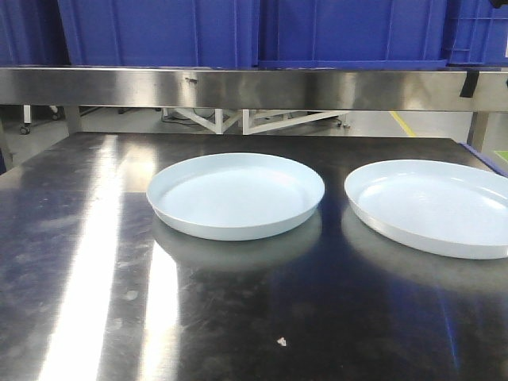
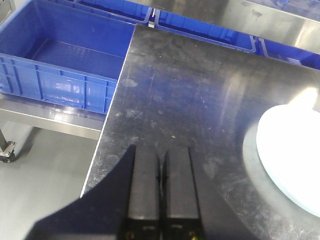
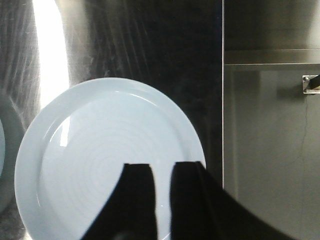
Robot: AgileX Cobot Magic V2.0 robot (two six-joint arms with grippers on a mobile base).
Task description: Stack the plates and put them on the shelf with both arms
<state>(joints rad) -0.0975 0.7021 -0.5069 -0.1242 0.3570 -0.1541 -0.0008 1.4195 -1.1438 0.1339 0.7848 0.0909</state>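
The right end effector [image 3: 162, 169] hangs over the right plate [image 3: 100, 150]. Its two dark fingers [image 3: 137, 200] stand a narrow gap apart and hold nothing, and the pale plate surface shows through the slit between them. The fingertips lie above the near part of the plate, inside its rim; they do not touch it. This plate rests flat on the dark, scratched table [image 1: 79, 238], close to the table's right edge, and a strip of glare runs along the surface to its left.

The left end effector [image 2: 161, 155] has its fingers pressed together, with only a thin seam between them, and grips nothing. It hovers above bare table near the left edge. The left plate [image 2: 292, 155] lies well off to its right, apart from the fingers and washed out by glare.

From the front, the two plates sit side by side, flat and unstacked, with a clear gap between them. Behind them runs a steel shelf [image 1: 317, 87] carrying blue bins [image 1: 159, 32]. Another blue bin [image 2: 65, 65] stands beyond the table's left edge.
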